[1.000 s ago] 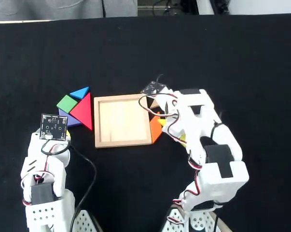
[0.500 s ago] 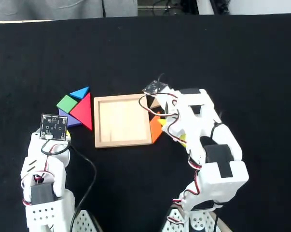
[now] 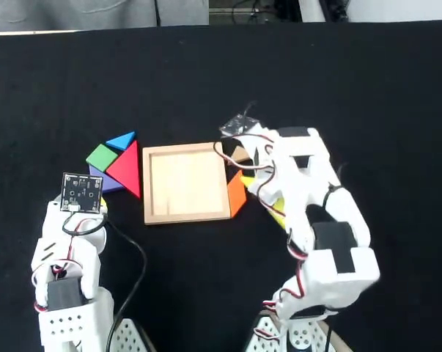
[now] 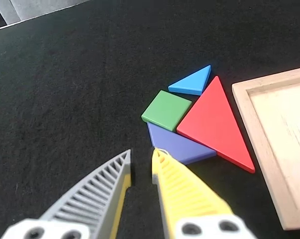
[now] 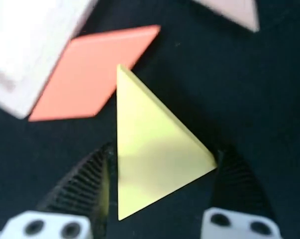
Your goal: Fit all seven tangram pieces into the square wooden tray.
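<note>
Right gripper (image 5: pixel 164 151) clasped yellow triangle (image 5: pixel 150 149) beside orange parallelogram (image 5: pixel 92 74), near wooden tray (image 3: pixel 188 216). Left gripper (image 4: pixel 141 154), fingers slightly parted and empty, hovered by purple piece (image 4: pixel 182 147).

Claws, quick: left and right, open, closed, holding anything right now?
Left claw: slightly open, empty.
Right claw: closed on the yellow triangle.

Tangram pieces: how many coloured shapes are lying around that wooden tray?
7. Left of the tray: blue triangle, green square, red triangle, purple triangle. Right of it, partly under the right arm: orange parallelogram, yellow triangle and a pale piece, barely visible.
</note>
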You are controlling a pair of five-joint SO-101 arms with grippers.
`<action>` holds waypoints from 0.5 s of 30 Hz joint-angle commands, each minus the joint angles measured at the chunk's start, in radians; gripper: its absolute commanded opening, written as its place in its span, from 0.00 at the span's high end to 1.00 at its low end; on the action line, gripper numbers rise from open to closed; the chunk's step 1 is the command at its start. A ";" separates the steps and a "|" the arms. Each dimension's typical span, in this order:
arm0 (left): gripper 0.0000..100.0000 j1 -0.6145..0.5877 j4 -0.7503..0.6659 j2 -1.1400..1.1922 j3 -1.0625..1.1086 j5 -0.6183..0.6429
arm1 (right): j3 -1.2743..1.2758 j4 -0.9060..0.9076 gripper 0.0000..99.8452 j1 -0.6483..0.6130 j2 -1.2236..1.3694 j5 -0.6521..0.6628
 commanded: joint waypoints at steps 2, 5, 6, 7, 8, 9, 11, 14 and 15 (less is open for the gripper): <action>0.92 0.007 0.005 -0.008 0.019 -0.002 | -0.097 0.117 0.80 -0.055 -0.177 0.044; 0.92 0.007 0.005 -0.008 0.019 -0.002 | -0.122 0.170 0.80 -0.143 -0.211 0.052; 0.92 0.007 0.005 -0.008 0.019 -0.002 | -0.137 0.190 0.80 -0.170 -0.213 0.052; 0.92 0.005 0.005 -0.008 0.019 -0.002 | -0.154 0.203 0.80 -0.198 -0.209 0.052; 0.92 0.004 0.005 -0.008 0.019 -0.002 | -0.174 0.210 0.80 -0.227 -0.205 0.055; 0.92 0.004 0.005 -0.008 0.019 -0.002 | -0.191 0.213 0.80 -0.261 -0.199 0.060; 0.92 0.002 0.005 -0.008 0.019 -0.002 | -0.219 0.210 0.80 -0.338 -0.182 0.084; 0.92 0.001 0.005 -0.008 0.019 -0.002 | -0.248 0.203 0.80 -0.474 -0.131 0.192; 0.92 -0.001 0.005 -0.008 0.019 -0.002 | -0.251 0.190 0.80 -0.511 -0.110 0.215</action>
